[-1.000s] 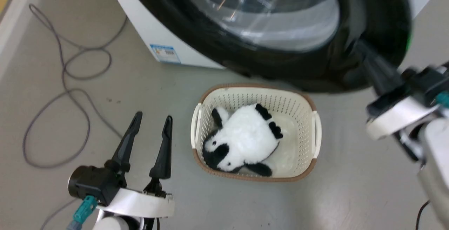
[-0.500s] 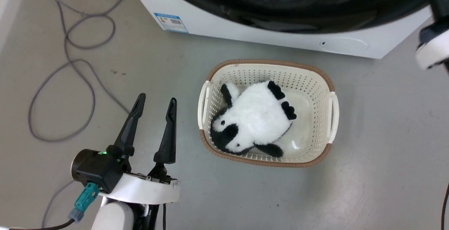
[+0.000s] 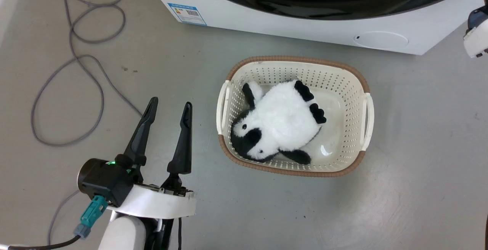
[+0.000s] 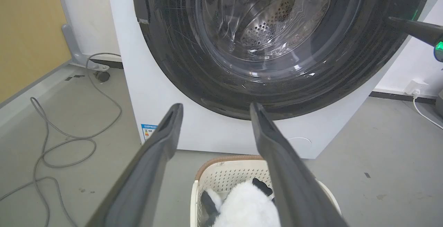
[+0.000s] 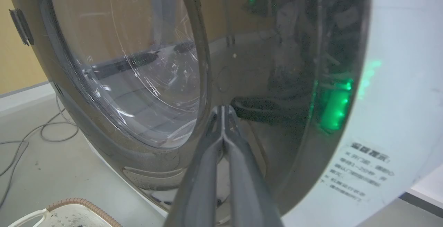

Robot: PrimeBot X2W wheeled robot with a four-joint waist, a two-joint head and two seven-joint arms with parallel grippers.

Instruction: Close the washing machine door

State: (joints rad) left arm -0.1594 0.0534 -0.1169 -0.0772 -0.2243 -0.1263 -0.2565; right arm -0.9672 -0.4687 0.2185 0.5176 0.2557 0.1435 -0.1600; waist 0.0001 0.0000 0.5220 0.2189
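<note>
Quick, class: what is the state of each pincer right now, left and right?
Left pincer: open, holding nothing.
Right pincer: shut, holding nothing, tips at the washing machine door.

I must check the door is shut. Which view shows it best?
The left wrist view: it shows the door almost whole, from the front. The head view catches its lower rim; the right wrist view sees it close, from the side.

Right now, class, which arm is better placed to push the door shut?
Right. The right pincer, shut, is at the washing machine door; the left pincer hangs open beside the basket.
</note>
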